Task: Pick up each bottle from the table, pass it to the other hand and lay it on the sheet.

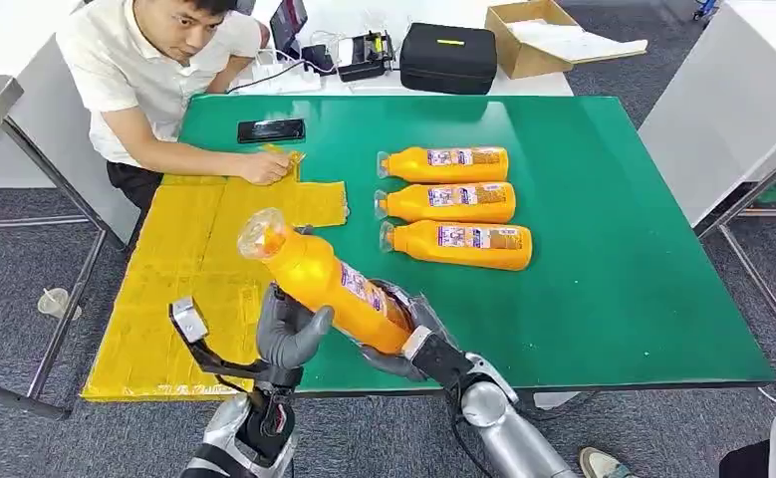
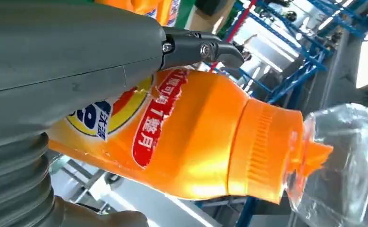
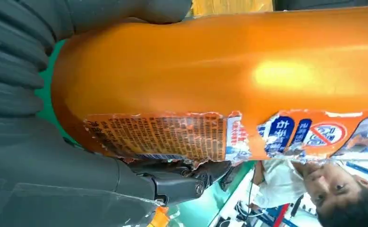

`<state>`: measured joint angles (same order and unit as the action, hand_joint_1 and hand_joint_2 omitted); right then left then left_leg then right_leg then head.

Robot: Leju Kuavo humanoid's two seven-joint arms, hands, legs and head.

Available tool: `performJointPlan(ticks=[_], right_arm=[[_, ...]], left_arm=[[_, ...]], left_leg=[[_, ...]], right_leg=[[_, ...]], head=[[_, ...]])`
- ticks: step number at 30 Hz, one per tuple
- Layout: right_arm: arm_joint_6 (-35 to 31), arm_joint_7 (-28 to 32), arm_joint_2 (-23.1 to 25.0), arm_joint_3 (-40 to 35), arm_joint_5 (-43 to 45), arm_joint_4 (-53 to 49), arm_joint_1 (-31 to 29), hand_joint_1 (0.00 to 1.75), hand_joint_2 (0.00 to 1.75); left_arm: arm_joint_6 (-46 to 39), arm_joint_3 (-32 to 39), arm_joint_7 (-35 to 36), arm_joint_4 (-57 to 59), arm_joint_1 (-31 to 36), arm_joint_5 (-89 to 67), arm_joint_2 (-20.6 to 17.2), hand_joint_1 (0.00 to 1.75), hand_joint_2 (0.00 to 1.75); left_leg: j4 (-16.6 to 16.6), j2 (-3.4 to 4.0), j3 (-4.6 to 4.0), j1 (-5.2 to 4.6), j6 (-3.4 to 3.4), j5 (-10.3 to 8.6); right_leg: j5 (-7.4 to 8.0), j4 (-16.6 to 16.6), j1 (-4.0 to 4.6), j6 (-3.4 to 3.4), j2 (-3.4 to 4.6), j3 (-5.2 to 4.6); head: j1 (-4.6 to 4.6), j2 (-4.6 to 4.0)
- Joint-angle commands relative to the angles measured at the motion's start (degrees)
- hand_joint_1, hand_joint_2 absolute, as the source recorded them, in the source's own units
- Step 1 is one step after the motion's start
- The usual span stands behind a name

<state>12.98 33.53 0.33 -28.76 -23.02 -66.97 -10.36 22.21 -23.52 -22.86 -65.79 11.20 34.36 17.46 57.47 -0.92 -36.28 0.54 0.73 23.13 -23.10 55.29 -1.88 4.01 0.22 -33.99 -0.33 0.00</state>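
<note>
The green table (image 1: 603, 299) filled most of the head view, and a yellow sheet (image 1: 164, 299) lay over its left part, running from the far middle down to the near left edge. A person (image 1: 154, 70) sat at the far left corner with one hand (image 1: 264, 167) pressed on the far end of the sheet, next to a dark phone (image 1: 271, 129) lying on the table. Beyond the far edge sat a black case (image 1: 448, 58) and an open cardboard box (image 1: 533, 35).

Three orange bottles (image 1: 448, 204) lay on their sides in a row on the bare green surface, right of the sheet, caps pointing left, close together.

A fourth bottle (image 1: 329, 282) was held up above the near edge of the table, tilted, with its plastic-wrapped cap (image 1: 262, 234) pointing far and left over the sheet's right border. The right hand (image 1: 403, 334) gripped its base end, fingers clenched around the body; in the right wrist view the bottle (image 3: 229, 75) sat against the grey palm, with dark fingers (image 3: 182, 182) curled under its torn label. The left hand (image 1: 289, 334) was at the bottle's near left side, palm against it. In the left wrist view the thumb lay across the label and a dark finger (image 2: 201, 49) reached over the bottle (image 2: 191, 142), so that hand was grasping it too.
</note>
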Motion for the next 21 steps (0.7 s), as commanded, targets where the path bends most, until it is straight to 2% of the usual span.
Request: performJointPlan(ticks=[1,3,13,14,17,19,20,21], right_arm=[[0.3,0.8,-0.3,-5.6,-1.1,4.6,-4.5,1.64,1.75],[0.3,0.9,-0.4,-5.8,-0.9,4.9,-4.6,1.59,1.75],[0.4,0.9,-0.4,-5.8,-0.7,5.0,-4.5,1.59,1.75],[0.8,0.8,-0.2,-5.6,0.0,5.3,-4.5,1.54,1.75],[0.7,-0.3,-0.6,-6.2,-0.2,6.4,-4.7,1.59,1.75],[0.2,-0.4,-0.9,-6.7,-0.3,6.9,-4.9,1.59,1.75],[0.1,-0.4,-1.1,-6.8,-0.3,6.7,-4.8,1.55,1.75],[0.1,-0.4,-1.2,-6.9,-0.2,6.5,-4.7,1.59,1.75]], left_arm=[[1.4,-1.8,1.3,10.8,4.9,2.2,2.5,0.00,1.75],[2.2,-2.0,0.3,11.3,5.3,1.8,2.5,0.00,1.75],[2.1,-2.3,0.2,11.0,5.3,1.9,2.5,0.00,1.75],[2.4,-2.4,-0.1,10.6,5.2,1.5,2.5,0.00,1.75],[0.8,-2.8,-1.3,8.8,5.2,-2.5,2.4,0.00,1.75],[-0.5,-2.5,-2.2,7.7,5.3,-5.6,2.4,0.00,1.75],[-1.1,-3.0,-2.6,6.9,5.4,-8.1,2.0,0.02,1.75],[-2.3,-3.0,-3.1,6.5,5.4,-10.2,1.8,0.28,1.75]], left_leg=[[0.1,0.08,0.29,0.05,-0.01,0.15],[0.0,0.08,0.13,0.03,0.00,0.07],[0.1,0.08,0.26,0.06,0.00,0.17],[0.1,0.11,0.27,0.05,0.00,0.17],[0.0,0.04,0.08,0.02,0.00,0.06],[0.1,0.06,0.25,0.06,0.00,0.18],[0.1,0.04,0.10,0.03,0.00,0.08],[0.1,0.06,0.19,0.04,0.01,0.14]], right_leg=[[-0.13,0.0,0.10,-0.26,-0.03,0.32],[-0.04,0.0,0.06,-0.15,0.02,0.14],[-0.14,0.0,0.11,-0.24,-0.03,0.31],[-0.13,0.0,0.10,-0.24,0.00,0.31],[-0.05,0.0,0.05,-0.14,-0.02,0.11],[-0.16,0.0,0.11,-0.26,-0.05,0.31],[-0.07,0.0,0.07,-0.15,-0.03,0.13],[-0.12,0.0,0.08,-0.21,-0.03,0.22]], head=[[-0.02,0.00],[-0.02,0.00],[0.00,0.00],[0.00,0.00],[0.00,0.00],[0.00,0.00],[-0.02,0.00],[0.00,0.00]])
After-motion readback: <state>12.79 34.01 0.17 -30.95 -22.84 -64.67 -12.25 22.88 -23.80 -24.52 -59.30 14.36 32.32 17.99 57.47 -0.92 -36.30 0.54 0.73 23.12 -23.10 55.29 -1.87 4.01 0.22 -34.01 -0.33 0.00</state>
